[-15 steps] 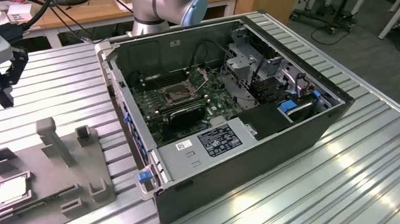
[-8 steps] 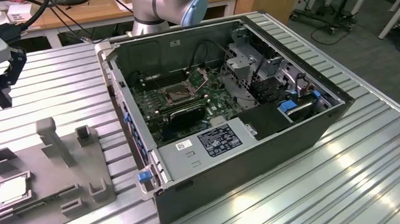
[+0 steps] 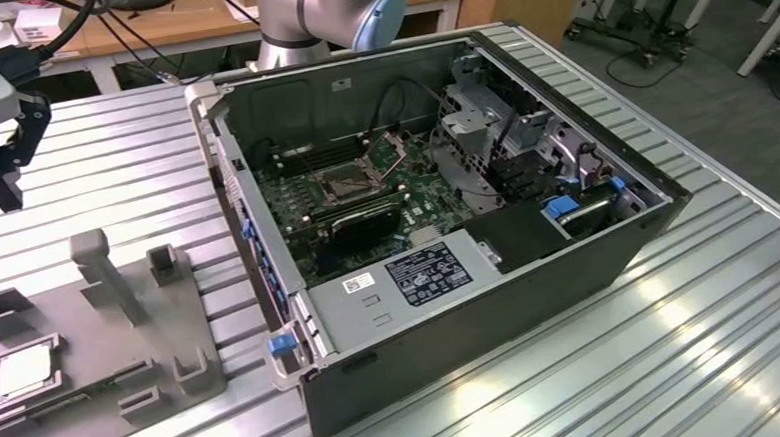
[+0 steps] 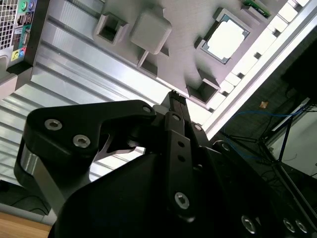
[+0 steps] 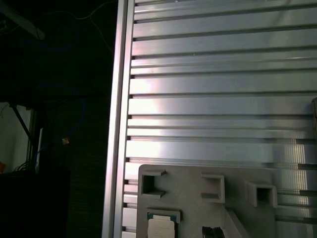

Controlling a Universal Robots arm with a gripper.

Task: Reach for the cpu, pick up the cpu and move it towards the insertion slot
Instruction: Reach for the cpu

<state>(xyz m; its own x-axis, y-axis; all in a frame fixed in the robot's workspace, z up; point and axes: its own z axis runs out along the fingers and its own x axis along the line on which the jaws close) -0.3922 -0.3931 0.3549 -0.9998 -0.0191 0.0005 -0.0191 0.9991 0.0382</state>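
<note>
The gripper [image 3: 7, 196] hangs clenched and empty above the ribbed table [image 3: 119, 153], well apart from the cpu [image 3: 24, 370], which is seated in the grey tray [image 3: 116, 338].

- No text, number or sign can be read anywhere.
- A dark printed label [image 3: 421, 270] is carried on the computer case [image 3: 502, 313]; its print is too small.
- A white sticker [image 3: 362, 283] is seen at its nine o'clock, equally unreadable.

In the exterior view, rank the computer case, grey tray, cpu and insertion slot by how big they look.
1. computer case
2. grey tray
3. cpu and insertion slot: these look about alike, and the cpu seems nearer the camera, so I leave them unranked.
</note>
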